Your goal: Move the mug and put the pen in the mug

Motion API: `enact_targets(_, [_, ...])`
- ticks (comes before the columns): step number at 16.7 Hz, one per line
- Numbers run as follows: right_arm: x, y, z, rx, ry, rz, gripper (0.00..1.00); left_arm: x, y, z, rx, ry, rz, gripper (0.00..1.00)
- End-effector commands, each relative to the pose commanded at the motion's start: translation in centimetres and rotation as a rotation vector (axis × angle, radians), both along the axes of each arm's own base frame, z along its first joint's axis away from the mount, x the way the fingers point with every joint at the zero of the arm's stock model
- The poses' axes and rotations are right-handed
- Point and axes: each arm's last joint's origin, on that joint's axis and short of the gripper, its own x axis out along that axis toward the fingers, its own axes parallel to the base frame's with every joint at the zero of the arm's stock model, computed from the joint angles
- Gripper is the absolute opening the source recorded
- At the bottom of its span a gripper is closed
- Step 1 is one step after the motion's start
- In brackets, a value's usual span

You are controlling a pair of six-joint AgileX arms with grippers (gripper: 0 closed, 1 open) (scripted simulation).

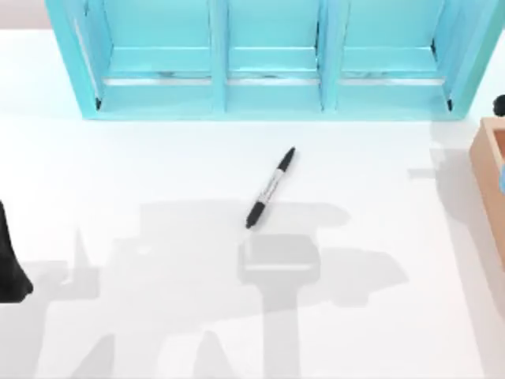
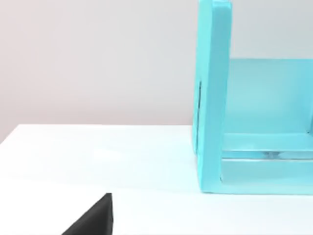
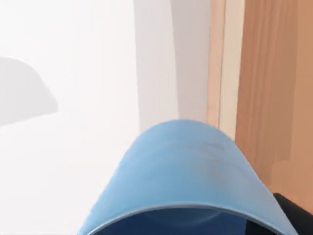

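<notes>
**Mug at the right wrist, pen waiting mid-table**

The blue mug [image 3: 190, 181] looms close under the right wrist camera beside a wooden box [image 1: 491, 162] at the table's [image 1: 158, 174] right edge, probably being collected; whether that gripper pinches it cannot be told. The pen [image 1: 270, 188] lies slanted before the turquoise shelf [image 1: 272, 59]. The left arm [image 1: 9, 260] sits parked at the left edge.

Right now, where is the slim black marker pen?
In the top view the slim black marker pen lies diagonally on the white table, near centre, just in front of the turquoise shelf unit.
</notes>
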Motion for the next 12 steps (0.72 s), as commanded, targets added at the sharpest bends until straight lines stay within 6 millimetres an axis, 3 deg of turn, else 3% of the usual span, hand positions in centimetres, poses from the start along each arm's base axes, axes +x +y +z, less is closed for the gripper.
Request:
enact_targets(4, [1.7,5.3,-3.8,0.024,-0.049,0.004,0.0,0.0,0.0,0.0,0.0,0.0,0.0,1.0])
enact_targets(7, [1.8,9.5,-6.6,0.043,-0.062,0.017,0.0,0.0,0.0,0.0,0.0,0.0,0.0,1.0])
enact_targets(9, [1.8,10.4,-7.5,0.048,-0.056,0.017,0.0,0.0,0.0,0.0,0.0,0.0,0.0,1.0])
enact_targets(12, [1.8,10.3,-7.4,0.05,-0.056,0.013,0.0,0.0,0.0,0.0,0.0,0.0,0.0,1.0])
